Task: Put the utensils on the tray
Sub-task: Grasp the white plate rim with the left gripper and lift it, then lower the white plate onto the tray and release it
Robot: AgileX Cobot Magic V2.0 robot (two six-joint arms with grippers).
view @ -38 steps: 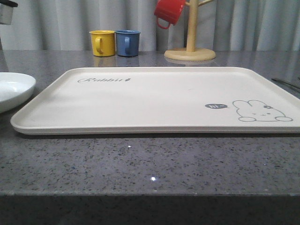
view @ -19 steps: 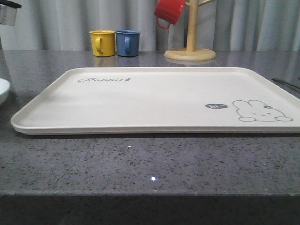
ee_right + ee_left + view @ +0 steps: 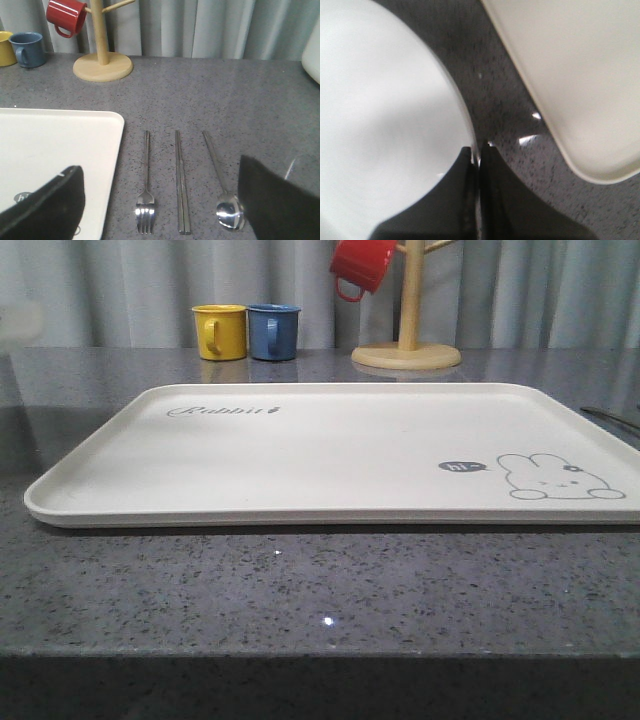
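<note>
Left wrist: left gripper [image 3: 479, 155] pinches plate [image 3: 380, 125] rim | right wrist: fork [image 3: 146, 192]

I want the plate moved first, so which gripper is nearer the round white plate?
Left. The left gripper is shut on the rim of the round white plate. The right gripper hangs open over the metal fork and spoon.

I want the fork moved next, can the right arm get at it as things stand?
Probably yes: the right gripper is open, and the fork lies bare on the counter between its fingers, apart from the chopsticks and tray.
</note>
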